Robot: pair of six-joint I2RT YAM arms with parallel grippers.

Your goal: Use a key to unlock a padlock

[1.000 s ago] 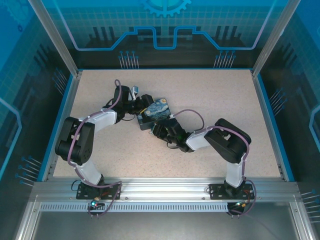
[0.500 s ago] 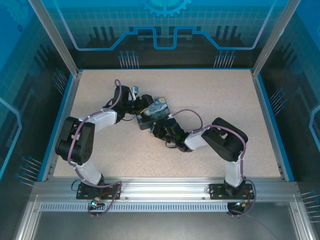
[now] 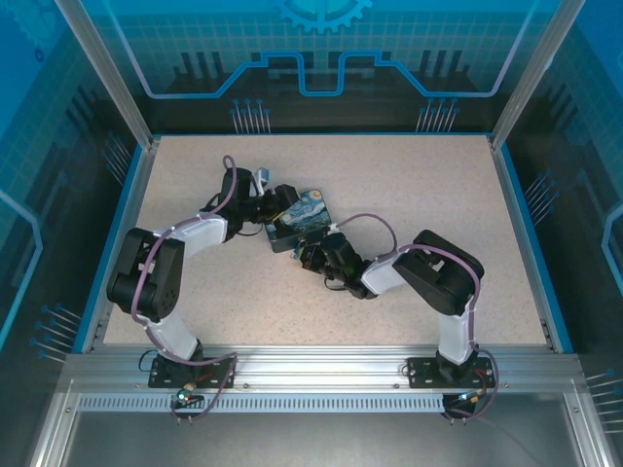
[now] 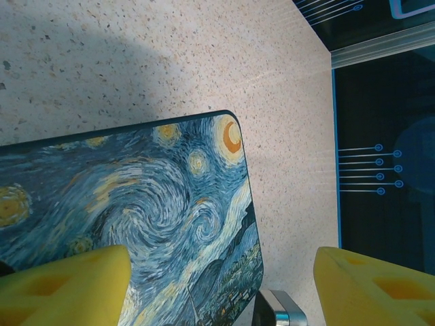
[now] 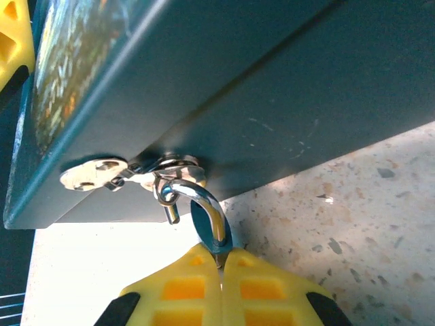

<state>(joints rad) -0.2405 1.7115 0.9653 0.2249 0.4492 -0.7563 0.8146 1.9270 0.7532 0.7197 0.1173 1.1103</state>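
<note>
The padlock (image 5: 209, 227) has a small blue body and hangs by its silvery shackle (image 5: 197, 198) from the metal latch (image 5: 160, 170) on the dark-blue painted box (image 5: 285, 88). The shackle's short end points down, free beside the latch ring. My right gripper (image 5: 221, 261) is shut on the padlock's body, yellow fingertips pressed together just below the shackle. From above, the right gripper (image 3: 311, 255) sits at the box's (image 3: 304, 218) near edge. My left gripper (image 4: 221, 288) stands open over the box's (image 4: 136, 204) corner, one finger above the lid, the other above the table. The key is out of view.
The speckled table (image 3: 409, 185) spreads wide around the box. Blue walls and aluminium posts (image 3: 531, 78) close in the workspace. A silvery metal part (image 4: 279, 311) shows at the bottom of the left wrist view, beside the box's edge.
The right gripper has closed on the padlock. The left arm and the box have not moved.
</note>
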